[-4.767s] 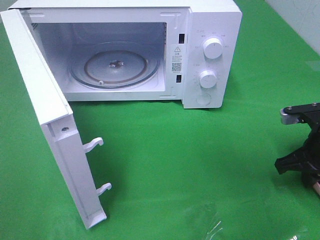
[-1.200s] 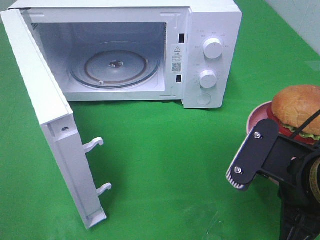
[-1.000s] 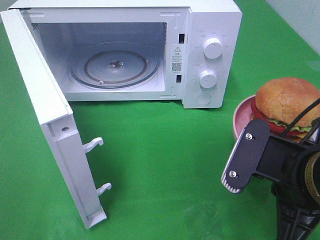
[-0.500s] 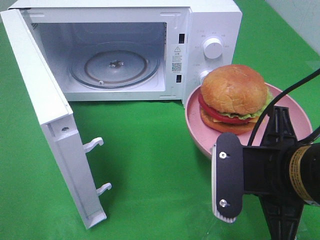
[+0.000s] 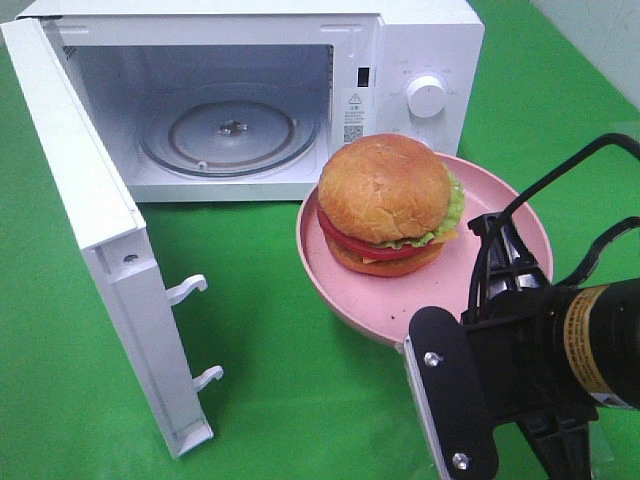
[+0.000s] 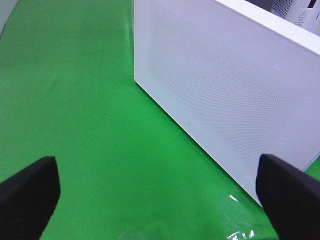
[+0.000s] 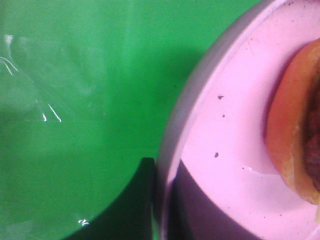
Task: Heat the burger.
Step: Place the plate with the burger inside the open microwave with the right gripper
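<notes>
Pink plate (image 5: 505, 255) was held above the green cloth (image 5: 290, 380), in front of the open white microwave (image 5: 425, 45). The burger (image 5: 385, 200) sat on the plate, just outside the cavity. Your right gripper (image 5: 497, 290) was closed, apparently on the plate's near rim; its black finger was visible in front of the arm. The glass turntable (image 5: 230, 135) lay inside, and the door (image 5: 85, 220) stood swung wide on the left. Your left gripper (image 6: 160, 192) had its fingers spread wide, holding nothing, over the cloth beside a white dotted microwave panel.
</notes>
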### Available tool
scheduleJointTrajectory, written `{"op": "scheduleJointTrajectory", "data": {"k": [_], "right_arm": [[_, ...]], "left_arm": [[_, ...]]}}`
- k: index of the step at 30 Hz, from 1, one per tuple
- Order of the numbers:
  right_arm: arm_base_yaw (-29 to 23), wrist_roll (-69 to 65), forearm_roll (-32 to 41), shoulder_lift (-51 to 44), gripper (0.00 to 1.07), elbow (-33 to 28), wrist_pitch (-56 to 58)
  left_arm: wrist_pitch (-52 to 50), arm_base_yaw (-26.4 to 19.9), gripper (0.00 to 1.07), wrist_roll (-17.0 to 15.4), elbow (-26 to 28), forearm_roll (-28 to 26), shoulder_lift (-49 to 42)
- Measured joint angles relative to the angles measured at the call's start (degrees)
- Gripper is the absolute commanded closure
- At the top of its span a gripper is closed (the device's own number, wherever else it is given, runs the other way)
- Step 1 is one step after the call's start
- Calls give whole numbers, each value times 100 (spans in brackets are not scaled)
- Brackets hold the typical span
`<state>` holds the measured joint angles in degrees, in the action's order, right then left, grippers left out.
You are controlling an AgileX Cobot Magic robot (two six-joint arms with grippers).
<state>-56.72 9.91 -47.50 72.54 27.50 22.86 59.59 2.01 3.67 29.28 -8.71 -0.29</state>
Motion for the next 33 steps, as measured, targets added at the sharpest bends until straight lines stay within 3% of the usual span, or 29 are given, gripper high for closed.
{"op": "scheduleJointTrajectory", "data": {"k": [4, 7, 11, 14, 16, 21, 23, 33], "right_arm": [[418, 1421, 705, 0, 107, 0, -97], [487, 1713, 831, 0, 107, 0, -120], [940, 3375, 1748, 0, 107, -11, -229], [1003, 3661, 1868, 0, 107, -11, -235], [1266, 4624, 2452, 0, 107, -11, -355], [1415, 5243, 2934, 6, 107, -11, -418], [1616, 5982, 3489, 6, 107, 52, -407], [1856, 6331, 3793, 29, 107, 241, -447]], "left_arm": [[0, 0, 6, 0, 0, 0, 0], [0, 0, 6, 0, 0, 0, 0], [0, 0, 6, 0, 0, 0, 0], [0, 0, 6, 0, 0, 0, 0], [0, 0, 6, 0, 0, 0, 0], [0, 0, 6, 0, 0, 0, 0], [0, 0, 6, 0, 0, 0, 0], [0, 0, 6, 0, 0, 0, 0]]}}
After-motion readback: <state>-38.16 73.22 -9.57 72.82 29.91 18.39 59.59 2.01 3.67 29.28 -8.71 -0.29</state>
